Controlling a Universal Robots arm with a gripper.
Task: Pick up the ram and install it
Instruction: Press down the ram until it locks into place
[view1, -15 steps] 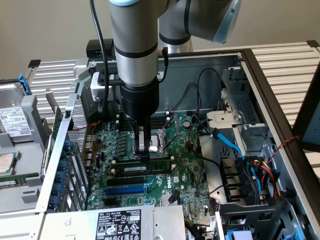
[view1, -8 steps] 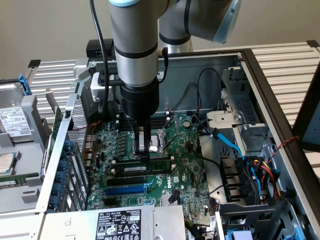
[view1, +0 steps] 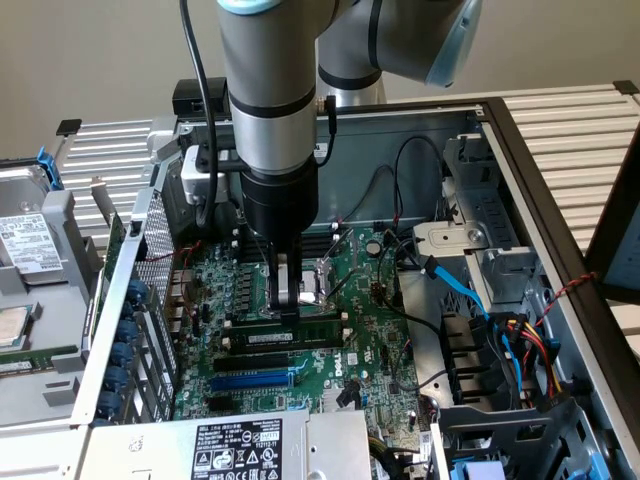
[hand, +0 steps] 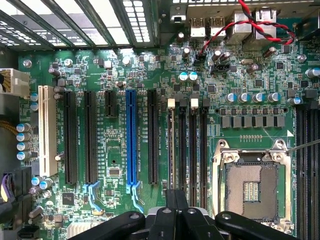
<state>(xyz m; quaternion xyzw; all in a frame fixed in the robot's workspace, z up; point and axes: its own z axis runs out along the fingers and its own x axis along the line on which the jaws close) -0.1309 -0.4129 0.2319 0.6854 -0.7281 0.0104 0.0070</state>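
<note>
The ram (view1: 312, 335), a long dark-green stick with a small white label, stands on edge in a memory slot of the motherboard (view1: 370, 330), just in front of the processor socket. My gripper (view1: 287, 312) hangs straight down over it, fingers shut, with the tips touching the stick's top edge about midway along. In the wrist view the ram (hand: 173, 150) shows as a thin pale line in the slot beside the bare black slots (hand: 192, 150). That line runs under the shut tips of the gripper (hand: 176, 200).
A blue expansion slot (hand: 131, 140) and black slots lie beside the memory slots. The open processor socket (hand: 252, 187) sits on their other side. Blue and black cables (view1: 470, 300) and a drive cage crowd the exterior view's right. A labelled power supply (view1: 235, 450) fills the front.
</note>
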